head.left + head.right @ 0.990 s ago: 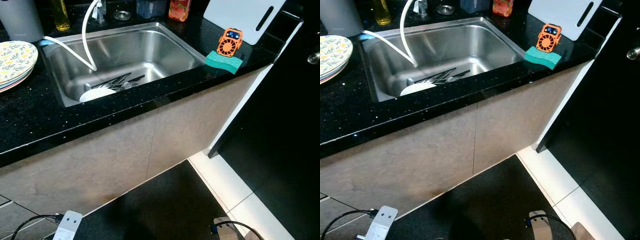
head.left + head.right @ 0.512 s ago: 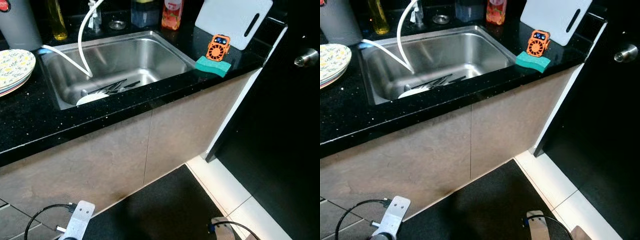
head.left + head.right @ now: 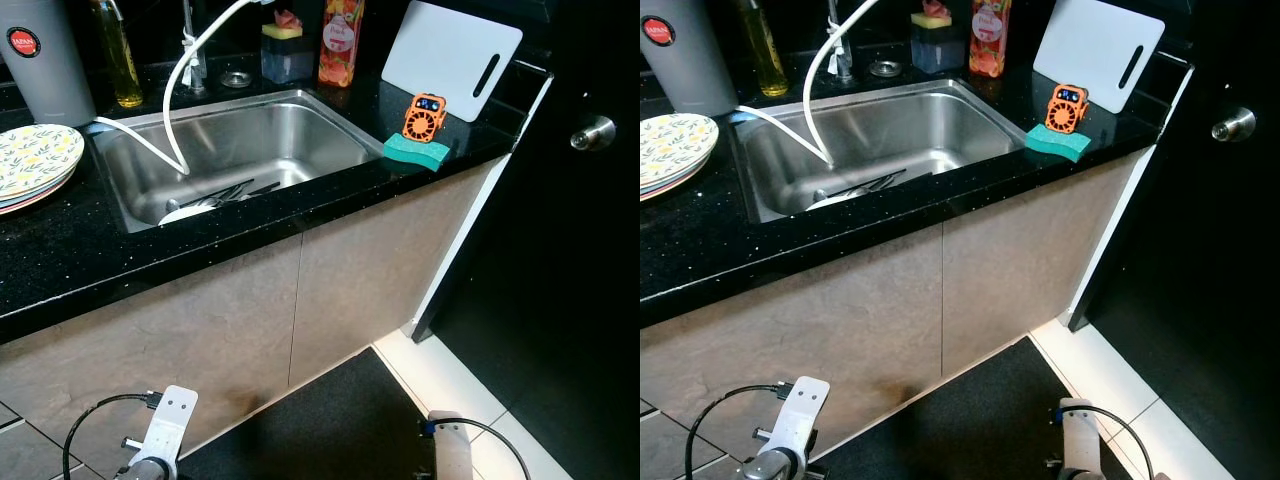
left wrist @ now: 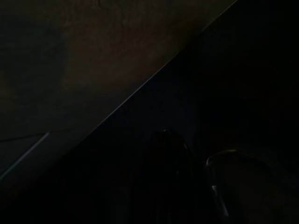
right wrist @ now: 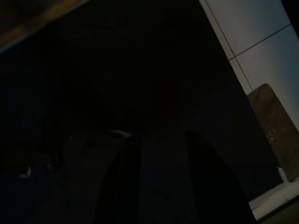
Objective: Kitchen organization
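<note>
plates (image 3: 35, 160) on tabletop (image 3: 90, 255): ceramic, heavy, fragile, slick, grab stack rim | your left hand, right hand hang low, idle, grip state cannot tell

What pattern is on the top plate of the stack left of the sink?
The top plate is cream with a yellow and green leafy print, clearest in the right eye view.

Grey canister (image 3: 52, 60): round red label, white lettering too small to read.
</note>
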You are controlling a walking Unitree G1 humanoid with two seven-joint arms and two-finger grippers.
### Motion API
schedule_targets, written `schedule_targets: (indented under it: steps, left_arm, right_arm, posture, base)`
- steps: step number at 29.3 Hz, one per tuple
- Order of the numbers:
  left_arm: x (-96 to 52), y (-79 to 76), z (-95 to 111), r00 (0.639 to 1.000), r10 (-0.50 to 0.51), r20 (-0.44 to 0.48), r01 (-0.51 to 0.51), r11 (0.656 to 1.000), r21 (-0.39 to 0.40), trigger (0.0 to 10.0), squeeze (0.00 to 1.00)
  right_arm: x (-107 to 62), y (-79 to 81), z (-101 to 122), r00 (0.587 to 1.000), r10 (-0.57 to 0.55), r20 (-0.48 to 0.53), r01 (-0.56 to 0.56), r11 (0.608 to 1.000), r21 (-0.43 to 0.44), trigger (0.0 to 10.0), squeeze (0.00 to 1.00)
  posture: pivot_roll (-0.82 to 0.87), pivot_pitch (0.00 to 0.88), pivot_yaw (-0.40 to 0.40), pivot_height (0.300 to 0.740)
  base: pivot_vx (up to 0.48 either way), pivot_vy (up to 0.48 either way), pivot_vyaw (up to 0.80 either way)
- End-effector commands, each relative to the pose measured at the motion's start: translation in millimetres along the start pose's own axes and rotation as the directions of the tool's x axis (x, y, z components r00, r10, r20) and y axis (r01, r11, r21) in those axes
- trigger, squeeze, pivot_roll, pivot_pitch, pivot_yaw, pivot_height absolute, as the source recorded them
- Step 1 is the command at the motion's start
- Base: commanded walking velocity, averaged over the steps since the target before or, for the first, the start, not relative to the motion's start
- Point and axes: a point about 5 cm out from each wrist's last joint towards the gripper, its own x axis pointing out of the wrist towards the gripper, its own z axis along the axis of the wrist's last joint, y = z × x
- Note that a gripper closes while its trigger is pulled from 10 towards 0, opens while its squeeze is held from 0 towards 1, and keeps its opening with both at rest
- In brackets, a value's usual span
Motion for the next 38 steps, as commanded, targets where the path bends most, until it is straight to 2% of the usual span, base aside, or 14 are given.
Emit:
schedule_targets:
  steps: [1, 2, 6, 9, 13, 18, 23, 27, 38]
  left_arm:
    - [0.1, -4.1, -4, 1.000, -0.008, -0.024, 0.007, 1.000, -0.025, 10.0, 0.00]
    - [0.1, -4.1, -4, 1.000, -0.008, -0.024, 0.007, 1.000, -0.025, 10.0, 0.00]
    - [-0.5, -5.5, -7, 0.999, -0.027, -0.043, 0.027, 1.000, 0.008, 10.0, 0.00]
    - [-0.7, -5.0, -8, 0.998, -0.025, -0.056, 0.027, 0.999, 0.046, 10.0, 0.00]
    - [0.6, -3.2, -3, 0.999, -0.014, -0.040, 0.017, 0.998, 0.059, 10.0, 0.00]
    - [3.0, -3.7, 7, 1.000, -0.019, -0.020, 0.021, 0.995, 0.101, 10.0, 0.00]
    - [5.0, -1.6, 16, 1.000, -0.016, -0.003, 0.016, 0.991, 0.135, 10.0, 0.00]
    - [4.4, -1.3, 14, 0.999, -0.033, -0.012, 0.034, 0.983, 0.182, 10.0, 0.00]
    - [1.7, -1.2, 2, 0.999, -0.031, -0.045, 0.040, 0.979, 0.202, 10.0, 0.00]
  right_arm:
    - [-2.3, -5.0, -11, 0.999, -0.006, -0.051, 0.005, 1.000, -0.030, 10.0, 0.00]
    - [-2.3, -5.0, -11, 0.999, -0.006, -0.051, 0.005, 1.000, -0.030, 10.0, 0.00]
    - [-4.2, -1.8, -21, 0.995, 0.026, -0.094, -0.037, 0.992, -0.118, 10.0, 0.00]
    - [-5.0, 2.8, -25, 0.992, 0.050, -0.112, -0.066, 0.987, -0.144, 10.0, 0.00]
    - [-5.7, 6.7, -29, 0.990, 0.065, -0.121, -0.086, 0.981, -0.177, 10.0, 0.00]
    - [-6.5, 3.5, -31, 0.991, 0.044, -0.126, -0.066, 0.983, -0.174, 10.0, 0.00]
    - [-6.2, 4.3, -31, 0.990, 0.045, -0.131, -0.072, 0.974, -0.214, 10.0, 0.00]
    - [-5.1, 5.4, -27, 0.992, 0.040, -0.116, -0.064, 0.975, -0.213, 10.0, 0.00]
    - [-5.6, 5.4, -29, 0.993, 0.032, -0.116, -0.057, 0.973, -0.222, 10.0, 0.00]
  posture:
    - [0.05, 0.000, -0.035, 0.740]
    - [0.05, 0.000, -0.035, 0.740]
    - [0.03, 0.000, -0.025, 0.740]
    - [0.02, 0.000, -0.021, 0.740]
    - [0.01, 0.000, -0.010, 0.740]
    - [0.03, 0.000, -0.002, 0.740]
    - [0.05, 0.000, 0.009, 0.740]
    - [0.07, 0.000, -0.004, 0.740]
    - [0.06, 0.000, 0.004, 0.740]
  base:
    - [0.000, 0.000, 0.00]
    - [0.000, 0.000, 0.00]
    - [0.000, 0.000, 0.00]
    - [0.000, 0.000, 0.00]
    - [0.000, 0.000, 0.00]
    - [0.000, 0.000, 0.00]
    - [0.000, 0.000, 0.00]
    - [0.000, 0.000, 0.00]
    - [0.000, 0.000, 0.00]
